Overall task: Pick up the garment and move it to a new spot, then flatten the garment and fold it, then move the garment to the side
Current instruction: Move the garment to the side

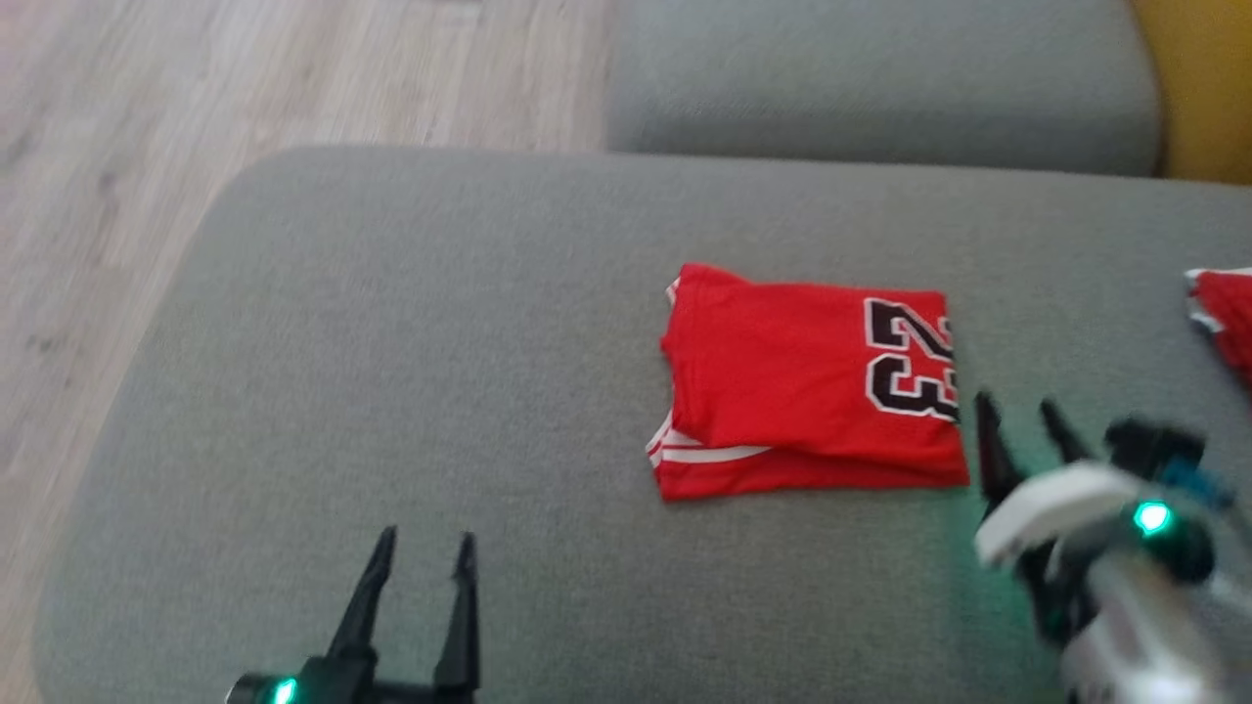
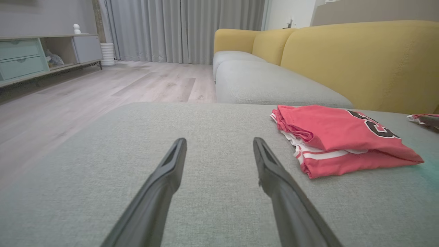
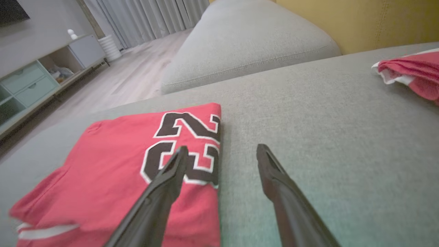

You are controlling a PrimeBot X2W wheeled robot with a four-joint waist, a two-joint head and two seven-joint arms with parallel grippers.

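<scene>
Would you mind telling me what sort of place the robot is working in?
Most likely a home living room: a yellow-backed sofa, floor-length curtains and a low media cabinet on a wooden floor.

We can read one number [image 1: 910, 360]: 23, in black digits with a white outline. It is printed on the folded red jersey [image 1: 782, 391], which lies on the grey seat cushion [image 1: 391, 391], well away from the cushion's left edge. The digits reach the jersey's right edge and lie turned on their side in the head view, the 2 above the 3. In the left wrist view we see only part of them, too little to read.
</scene>
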